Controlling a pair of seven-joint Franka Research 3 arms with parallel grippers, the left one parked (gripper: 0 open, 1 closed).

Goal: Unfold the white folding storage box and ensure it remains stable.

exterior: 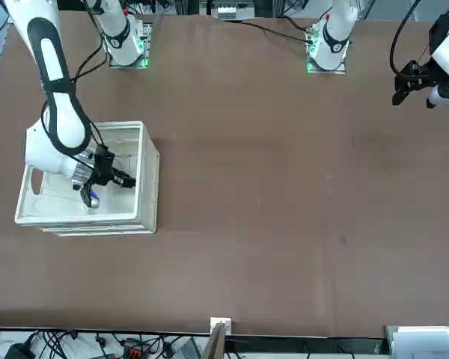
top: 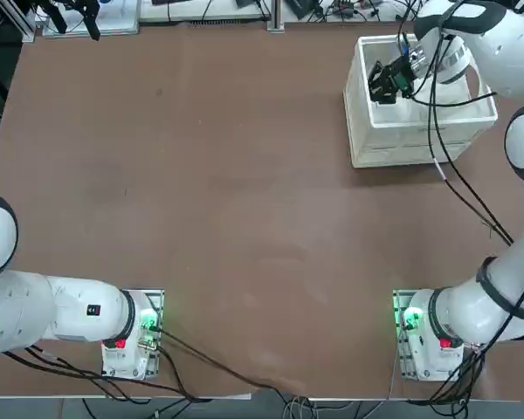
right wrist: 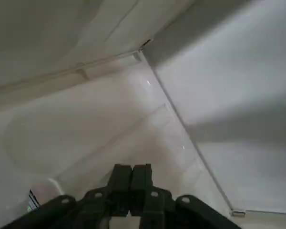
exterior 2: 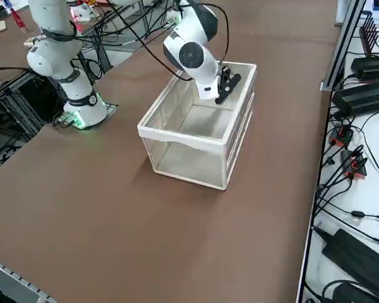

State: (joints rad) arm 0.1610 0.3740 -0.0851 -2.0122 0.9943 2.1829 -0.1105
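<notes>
Clenched on nothing, the right gripper (right wrist: 131, 168) hangs within the open top of the white folding storage box (top: 360, 131). Unfolded and upright, the box sits at one o'clock on the brown table (top: 201, 192), seen from overhead.

The top view looks down from overhead, facing the robot's way, with both arm bases (top: 426, 336) along the table's (top: 227, 201) near edge. The front view looks back from beyond the far edge, so left and right swap; it takes in most of the same tabletop. The right side view looks diagonally down from a raised spot on the right, closer in, covering only part of the table. All three share the white box (top: 393, 150), far right, and the right gripper (top: 375, 83) at it. The right wrist view rides behind that gripper, very near, looking into a corner of the box.
</notes>
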